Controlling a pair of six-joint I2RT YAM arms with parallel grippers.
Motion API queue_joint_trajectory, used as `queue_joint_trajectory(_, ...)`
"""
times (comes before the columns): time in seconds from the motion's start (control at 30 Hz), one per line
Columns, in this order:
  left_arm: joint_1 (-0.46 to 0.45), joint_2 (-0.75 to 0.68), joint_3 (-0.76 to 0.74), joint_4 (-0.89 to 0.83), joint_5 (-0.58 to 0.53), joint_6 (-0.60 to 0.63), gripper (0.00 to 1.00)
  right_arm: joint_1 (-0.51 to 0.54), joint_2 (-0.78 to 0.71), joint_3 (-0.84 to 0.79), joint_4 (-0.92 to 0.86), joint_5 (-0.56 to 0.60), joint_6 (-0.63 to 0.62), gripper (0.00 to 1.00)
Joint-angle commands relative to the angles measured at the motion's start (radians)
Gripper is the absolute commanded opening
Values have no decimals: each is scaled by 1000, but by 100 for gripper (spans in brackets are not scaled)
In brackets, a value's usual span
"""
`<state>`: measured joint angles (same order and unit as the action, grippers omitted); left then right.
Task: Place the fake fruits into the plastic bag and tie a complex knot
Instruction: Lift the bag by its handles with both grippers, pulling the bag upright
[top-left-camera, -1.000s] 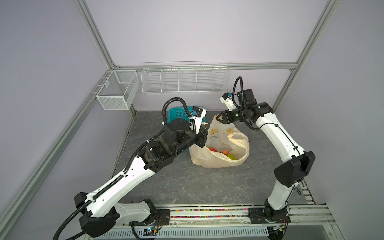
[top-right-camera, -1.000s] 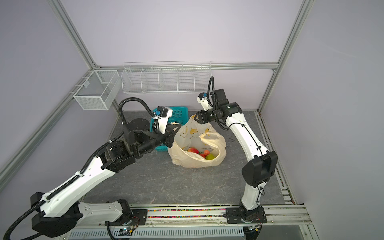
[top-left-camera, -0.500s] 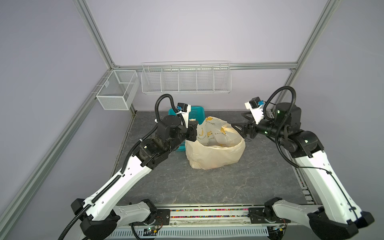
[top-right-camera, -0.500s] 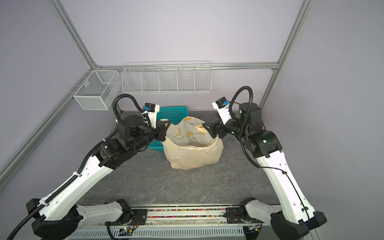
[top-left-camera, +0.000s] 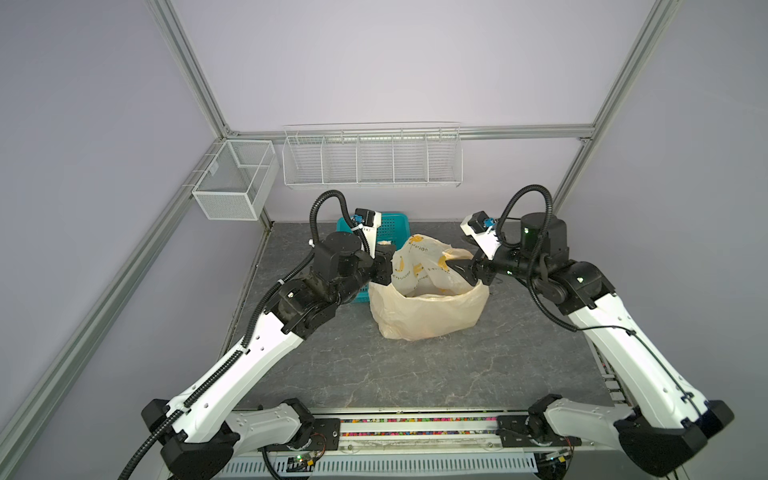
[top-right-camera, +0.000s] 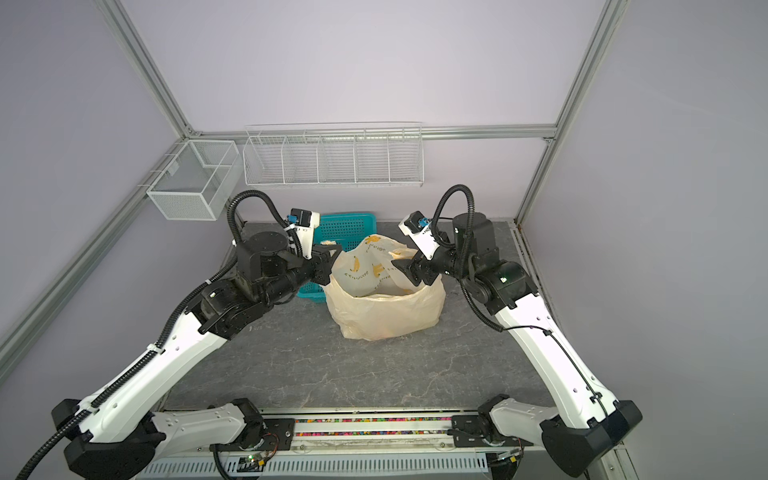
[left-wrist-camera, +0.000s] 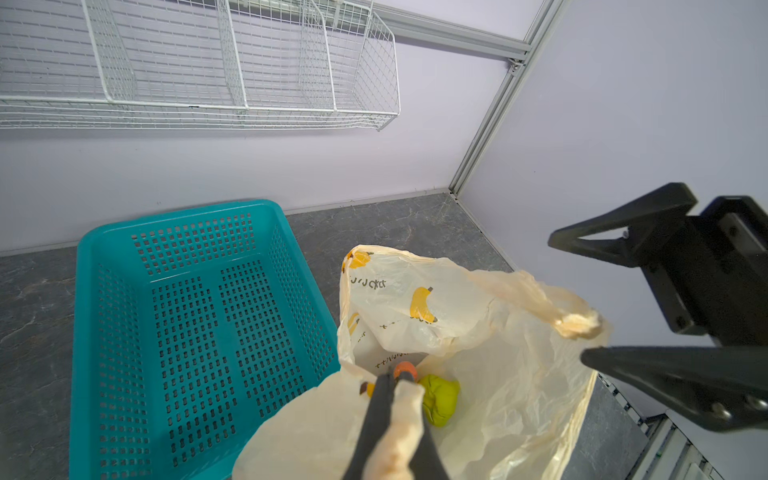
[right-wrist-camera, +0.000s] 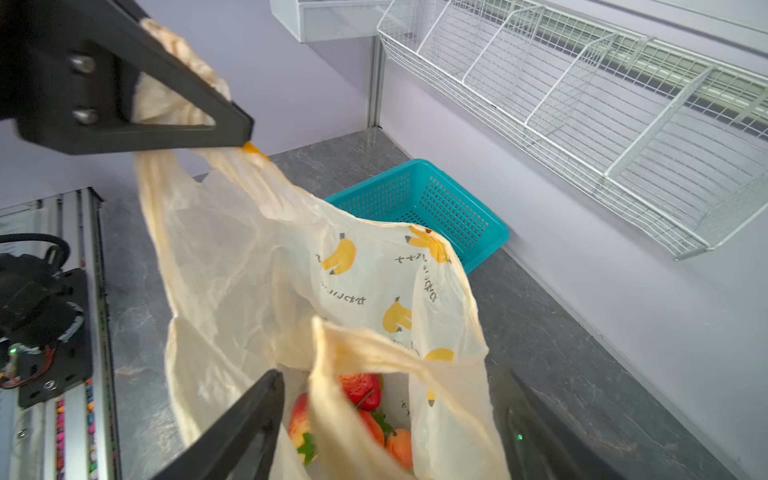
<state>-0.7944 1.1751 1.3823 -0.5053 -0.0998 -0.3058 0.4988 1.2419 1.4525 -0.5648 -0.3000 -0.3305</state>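
Plastic bag, fake fruits inside, sits around the bench's middle.
Left gripper pinches one handle. Right gripper gapes wide around the free handle; closing askew may miss it.

Lilac walls, grey seemingly stone floor, wire shelf

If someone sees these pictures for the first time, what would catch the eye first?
The pale-yellow plastic bag with banana prints stands open in the middle of the table, red fake fruits inside. The left gripper is shut on one of its handles; the right gripper is open, the other handle between its jaws. A teal basket sits just behind the bag.
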Motion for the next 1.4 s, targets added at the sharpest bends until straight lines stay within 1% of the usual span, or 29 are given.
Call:
queue_joint_trajectory(0.0,4,-13,-11,18,15,-6,0,20,47,43,52,106,-71,72)
queue_joint_trajectory(0.03,4,-12,-11,20,16,-4,0,28,58,49,61,117,-70,64)
queue_joint_trajectory(0.07,4,-11,-11,19,17,-3,0,34,66,53,76,118,-59,51)
queue_joint_trajectory(0.1,4,-10,-9,18,11,-3,0,38,72,55,93,103,-44,41)
queue_joint_trajectory(0.17,6,-10,-6,15,10,-1,0,41,66,56,114,68,-1,29)
queue_joint_trajectory(0.2,7,-11,1,9,10,2,0,40,54,55,119,85,31,22)
queue_joint_trajectory(0.3,21,-32,18,-24,29,9,0,18,-22,49,116,212,147,7)
queue_joint_trajectory(0.37,63,-65,9,-29,83,-6,0,-21,-80,32,118,232,227,6)
queue_joint_trajectory(0.43,125,-103,-17,-8,165,-33,0,-61,-116,17,114,242,304,7)
queue_joint_trajectory(0.5,156,-117,-37,9,215,-45,0,-73,-119,9,100,268,340,6)
queue_joint_trajectory(0.6,161,-110,-41,11,243,-46,0,-79,-96,9,65,309,366,7)
queue_joint_trajectory(0.7,161,-103,-64,46,288,-54,0,-83,-81,-7,66,352,385,7)
queue_joint_trajectory(0.8,161,-92,-84,68,299,-60,0,-84,-76,-36,83,378,393,8)
queue_joint_trajectory(0.9,160,-80,-100,101,346,-89,0,-87,-65,-26,57,425,379,17)
queue_joint_trajectory(0.93,161,-79,-106,109,355,-100,0,-87,-63,-13,48,437,367,23)
queue_joint_trajectory(1.0,160,-78,-114,115,358,-110,0,-85,-62,25,22,453,344,40)
queue_joint_trajectory(1.07,161,-78,-116,112,350,-110,0,-68,-61,75,-5,448,312,52)
queue_joint_trajectory(1.13,161,-78,-114,106,342,-110,0,-25,-52,131,-29,459,267,60)
queue_joint_trajectory(1.2,160,-77,-113,105,338,-113,0,41,-54,168,-21,448,210,67)
queue_joint_trajectory(1.3,160,-76,-109,100,332,-113,0,152,-72,166,32,436,127,78)
queue_joint_trajectory(1.37,161,-73,-105,93,319,-118,0,215,-72,160,46,414,83,83)
